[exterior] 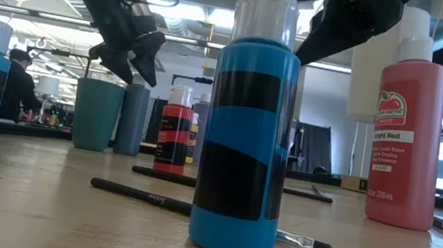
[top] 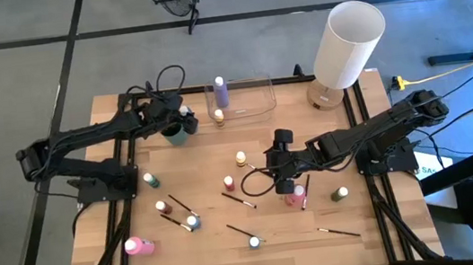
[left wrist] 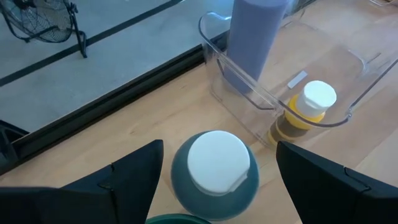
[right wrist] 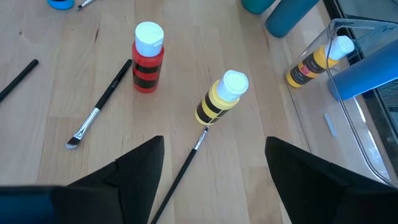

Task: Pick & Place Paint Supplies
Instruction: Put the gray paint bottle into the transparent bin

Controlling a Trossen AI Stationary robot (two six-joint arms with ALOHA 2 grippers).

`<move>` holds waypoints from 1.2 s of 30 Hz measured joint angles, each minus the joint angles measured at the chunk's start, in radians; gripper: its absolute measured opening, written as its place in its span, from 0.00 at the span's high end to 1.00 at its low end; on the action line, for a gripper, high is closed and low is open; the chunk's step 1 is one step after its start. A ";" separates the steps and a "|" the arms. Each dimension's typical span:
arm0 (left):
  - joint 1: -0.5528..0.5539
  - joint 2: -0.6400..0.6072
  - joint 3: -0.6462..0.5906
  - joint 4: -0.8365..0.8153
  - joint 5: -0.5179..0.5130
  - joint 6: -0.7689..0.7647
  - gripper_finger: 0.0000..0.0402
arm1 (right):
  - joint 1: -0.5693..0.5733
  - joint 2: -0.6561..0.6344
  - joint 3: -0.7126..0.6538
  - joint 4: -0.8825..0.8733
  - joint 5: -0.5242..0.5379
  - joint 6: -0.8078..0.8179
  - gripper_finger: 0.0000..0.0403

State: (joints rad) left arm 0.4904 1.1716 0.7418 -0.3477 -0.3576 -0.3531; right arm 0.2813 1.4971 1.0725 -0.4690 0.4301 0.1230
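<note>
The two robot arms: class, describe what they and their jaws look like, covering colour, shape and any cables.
Both arms are dark, nearly black, built of slim jointed segments. Black cables loop loosely beside the left gripper and the right gripper. Each arm is mounted on a dark base at a side of the wooden table. In the wrist views, each gripper's jaws appear as two broad, flat, matt black wedges with angled edges. No markings show.

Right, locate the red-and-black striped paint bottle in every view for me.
High view: the red-and-black bottle stands mid-table, between the arms.
Low view: it stands farther back, left of the near blue bottle.
Left wrist view: not in it.
Right wrist view: it is upright beside a paintbrush.
Shared landmark: the clear container, seen in the high view and both wrist views.
</note>
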 joint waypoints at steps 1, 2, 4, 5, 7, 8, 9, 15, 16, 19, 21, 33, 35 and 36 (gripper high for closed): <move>0.000 0.006 0.000 0.000 -0.003 0.000 0.23 | 0.000 0.000 0.000 0.000 0.000 0.000 0.30; 0.000 0.014 0.000 0.000 -0.007 0.000 0.23 | 0.000 0.000 0.000 0.000 0.000 0.000 0.30; 0.000 0.032 0.000 0.001 -0.008 0.000 0.23 | 0.000 0.000 0.000 0.000 0.000 0.000 0.30; 0.000 0.043 0.000 0.003 -0.008 0.000 0.23 | 0.000 0.000 0.000 0.000 0.000 0.000 0.30; 0.000 0.059 0.000 0.005 -0.008 0.008 0.23 | 0.001 0.000 0.000 0.000 0.000 0.000 0.30; 0.000 0.062 0.000 0.010 -0.008 0.008 0.23 | 0.001 0.000 0.000 0.000 0.000 0.000 0.30; 0.000 0.063 0.000 0.014 -0.008 0.008 0.23 | 0.001 0.000 0.000 -0.001 0.000 0.000 0.30; 0.000 0.042 0.000 0.027 -0.008 0.016 0.23 | 0.001 0.000 0.000 -0.003 0.000 0.000 0.30; 0.000 0.036 0.000 0.026 -0.008 0.016 0.23 | 0.001 0.000 0.000 -0.004 0.000 0.000 0.30; 0.000 0.021 0.000 0.034 -0.005 0.017 0.23 | 0.001 0.000 0.000 -0.005 0.001 0.000 0.30; 0.000 0.020 0.000 0.032 0.000 0.017 0.23 | 0.001 0.000 0.000 -0.007 0.001 0.000 0.30; -0.021 0.021 0.000 0.022 -0.021 0.016 0.28 | 0.001 0.000 0.000 -0.007 0.001 0.000 0.30; -0.024 0.021 0.000 0.022 -0.022 0.016 0.30 | 0.001 0.000 0.000 -0.007 0.001 0.000 0.30; -0.024 0.021 0.000 0.020 -0.022 0.014 0.32 | 0.001 0.000 0.000 -0.007 0.001 0.000 0.30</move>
State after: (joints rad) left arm 0.4660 1.1923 0.7418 -0.3281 -0.3798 -0.3389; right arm 0.2821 1.4971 1.0725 -0.4759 0.4313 0.1230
